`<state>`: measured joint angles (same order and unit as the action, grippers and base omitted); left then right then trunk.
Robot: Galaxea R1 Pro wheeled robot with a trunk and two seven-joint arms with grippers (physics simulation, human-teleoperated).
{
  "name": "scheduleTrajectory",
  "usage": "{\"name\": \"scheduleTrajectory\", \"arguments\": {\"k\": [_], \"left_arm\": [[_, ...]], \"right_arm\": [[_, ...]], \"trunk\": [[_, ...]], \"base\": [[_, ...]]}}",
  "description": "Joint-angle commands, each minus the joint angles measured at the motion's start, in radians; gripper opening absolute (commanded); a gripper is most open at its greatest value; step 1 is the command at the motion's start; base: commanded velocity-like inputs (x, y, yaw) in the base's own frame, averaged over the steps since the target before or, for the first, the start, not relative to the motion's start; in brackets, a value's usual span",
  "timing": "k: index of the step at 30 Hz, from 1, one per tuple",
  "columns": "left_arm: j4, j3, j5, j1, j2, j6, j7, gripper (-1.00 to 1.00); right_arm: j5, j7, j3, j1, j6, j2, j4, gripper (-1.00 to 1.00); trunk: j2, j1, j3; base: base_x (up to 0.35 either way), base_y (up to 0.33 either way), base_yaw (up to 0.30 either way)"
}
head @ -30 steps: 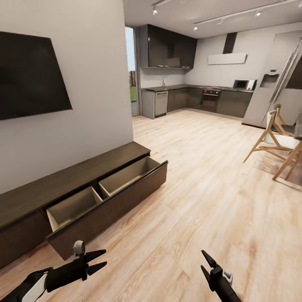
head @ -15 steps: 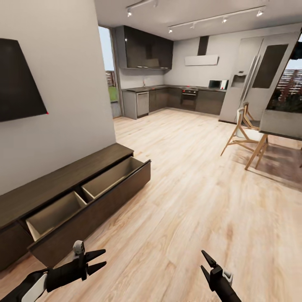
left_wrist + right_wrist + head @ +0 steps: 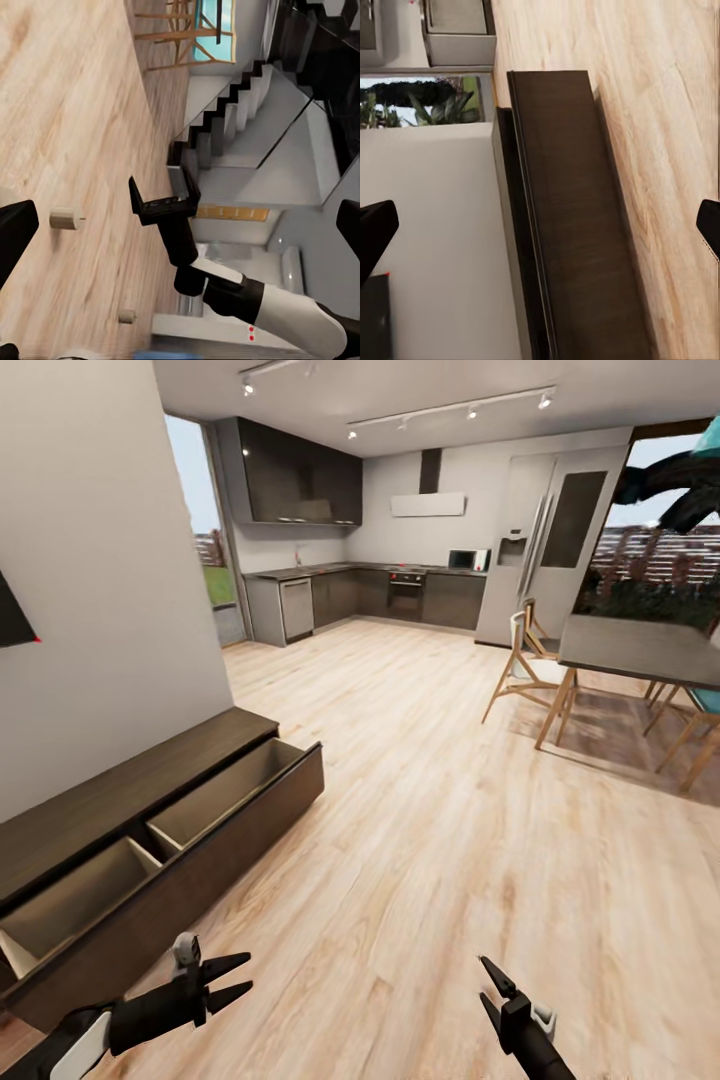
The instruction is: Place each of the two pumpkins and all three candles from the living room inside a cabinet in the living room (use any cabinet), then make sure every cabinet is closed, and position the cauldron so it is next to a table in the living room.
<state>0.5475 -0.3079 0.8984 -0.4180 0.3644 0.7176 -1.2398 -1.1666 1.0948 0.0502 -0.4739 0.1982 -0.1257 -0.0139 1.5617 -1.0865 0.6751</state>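
Wood-plank floor [image 3: 450, 840] runs all the way back to a dark kitchen [image 3: 330, 575] with a tall fridge [image 3: 545, 550], and a dining table [image 3: 640, 650] with wooden chairs [image 3: 520, 675] sits off to the right. Along the white wall on the left is the cabinet [image 3: 130, 800] — its long front is pulled out, so you can see two bare compartments inside. Left hand [image 3: 232, 980] hangs low over the floor just in front of that drawer, fingers spread apart and holding nothing. Right hand [image 3: 490, 988] is the same story, open and carrying nothing, well apart from the cabinet. From the left wrist view two candles [image 3: 66, 218] lie on the floor beyond the right hand, with a staircase [image 3: 247, 127] behind them. Right wrist view looks along the cabinet's dark front panel.
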Motion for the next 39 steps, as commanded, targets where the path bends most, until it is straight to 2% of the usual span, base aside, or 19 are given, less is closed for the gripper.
{"name": "scheduleTrajectory", "arguments": {"k": [1, 39], "left_arm": [[0.0, -0.005, 0.008, -0.001, 0.001, 0.009, -0.001, 1.0], [0.0, -0.011, 0.004, -0.001, -0.004, 0.003, -0.005, 1.0]], "right_arm": [[-0.001, 0.004, 0.005, -0.001, 0.01, -0.001, -0.001, 1.0], [-0.002, 0.014, 0.005, -0.001, 0.009, -0.002, -0.003, 1.0]], "trunk": [[0.0, 0.0, 0.001], [0.0, 0.0, -0.02]], "base": [[0.0, 0.0, -0.273], [0.024, 0.0, -0.277]]}}
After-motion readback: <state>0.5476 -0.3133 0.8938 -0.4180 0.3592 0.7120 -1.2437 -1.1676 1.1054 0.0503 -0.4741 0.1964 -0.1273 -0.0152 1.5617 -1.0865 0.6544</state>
